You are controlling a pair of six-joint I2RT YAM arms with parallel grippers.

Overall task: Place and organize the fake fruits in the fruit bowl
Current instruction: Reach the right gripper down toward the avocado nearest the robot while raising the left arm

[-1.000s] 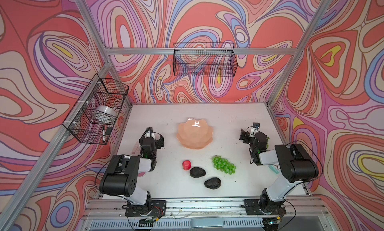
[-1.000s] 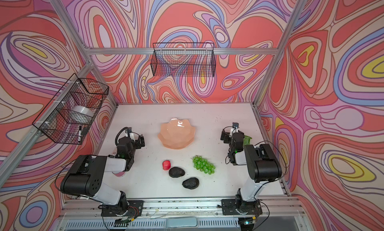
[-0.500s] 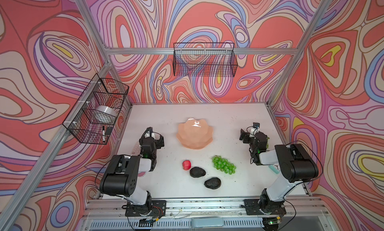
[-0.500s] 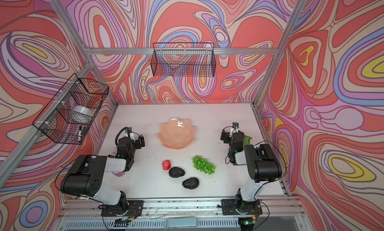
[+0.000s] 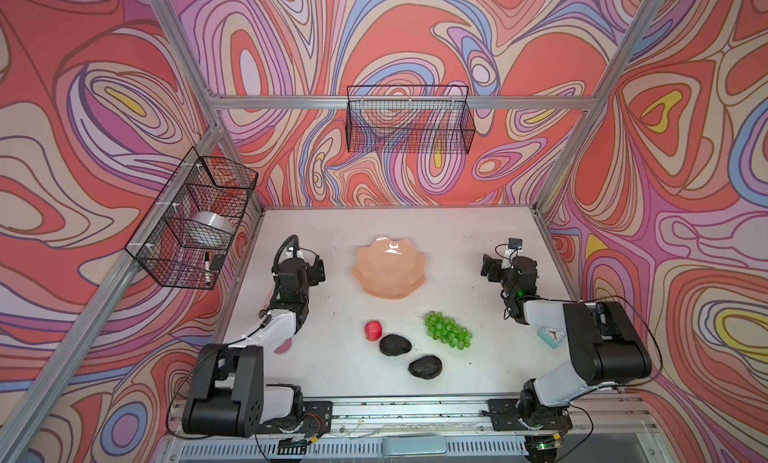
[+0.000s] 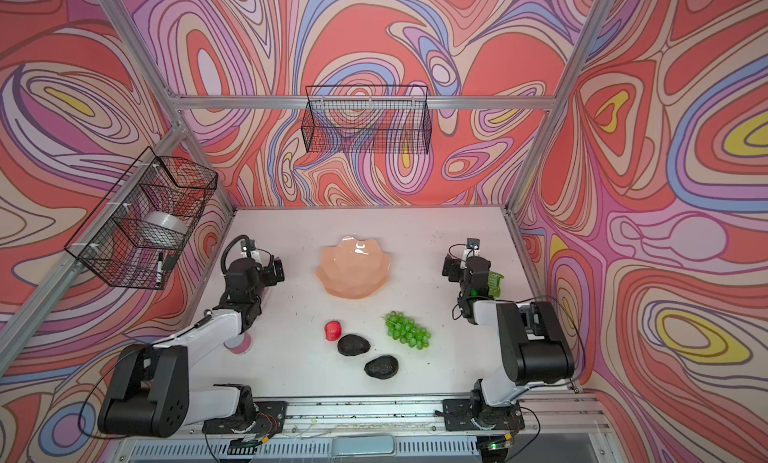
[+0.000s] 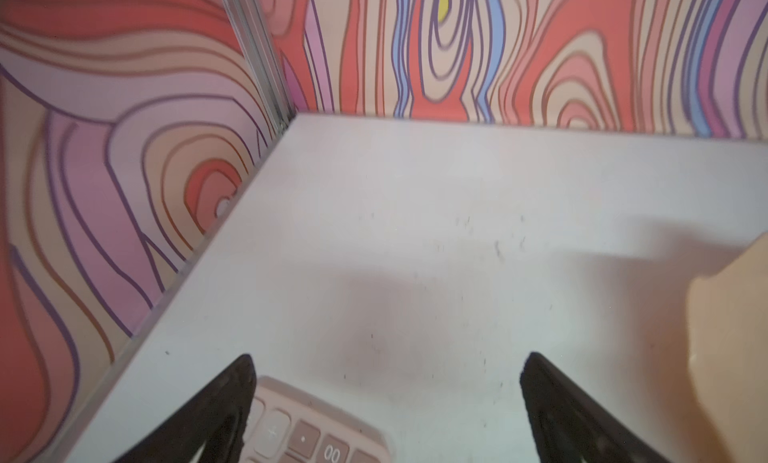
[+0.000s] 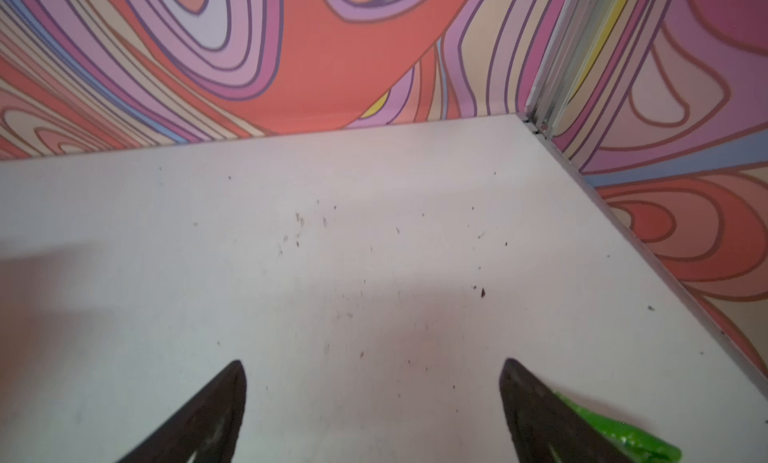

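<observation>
The peach-pink fruit bowl [image 5: 390, 269] [image 6: 353, 271] stands empty mid-table in both top views. In front of it lie a red strawberry [image 5: 373, 330] [image 6: 333, 330], two dark avocados [image 5: 395, 344] [image 5: 425, 367] and a bunch of green grapes [image 5: 448, 335] [image 6: 407, 336]. My left gripper [image 5: 307, 267] [image 7: 386, 359] rests low at the bowl's left, open and empty. A slice of the bowl's rim [image 7: 731, 336] shows in the left wrist view. At the bowl's right, my right gripper [image 5: 494, 269] [image 8: 374, 363] is also open over bare table, well apart from the fruits.
A pink calculator [image 7: 316, 432] lies under my left gripper. A green crinkly packet [image 8: 615, 432] [image 6: 494, 283] sits beside my right gripper. A small pink disc [image 6: 239, 344] and a teal object [image 5: 550, 336] lie near the arms. Wire baskets [image 5: 409, 120] [image 5: 191, 219] hang on the walls.
</observation>
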